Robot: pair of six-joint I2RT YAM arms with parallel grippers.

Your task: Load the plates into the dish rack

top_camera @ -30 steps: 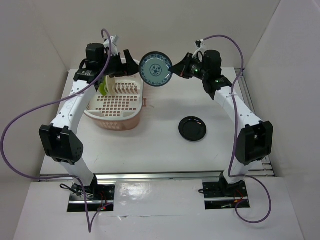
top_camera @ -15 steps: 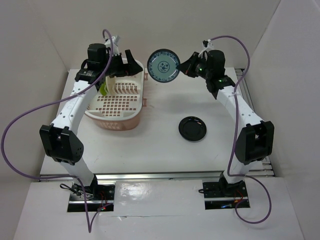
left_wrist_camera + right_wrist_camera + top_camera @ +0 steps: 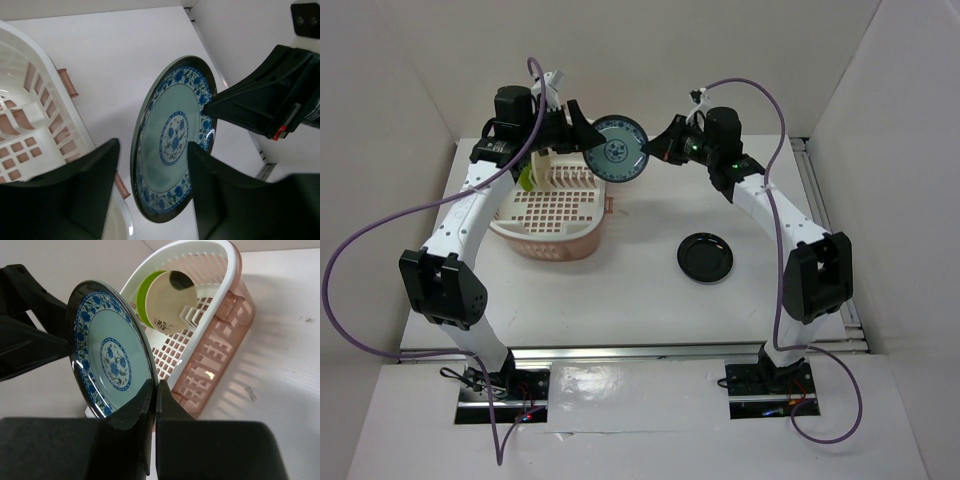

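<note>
Blue-patterned plate [image 3: 616, 152] held on edge in air, over far corner of dish rack [image 3: 545, 243]. Right gripper [image 3: 152, 390] clamped on rim. Left gripper [image 3: 152, 167] jaws parted, straddling opposite rim, no contact visible. Risk: right lets go before left bites (glossy rim), plate drops onto rack wall.

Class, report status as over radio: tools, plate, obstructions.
Right tool shut on round blue-patterned plate rim. Left tool open, straddling opposite edge. Plate airborne beside oval pink plastic rack. Nothing blocking.
</note>
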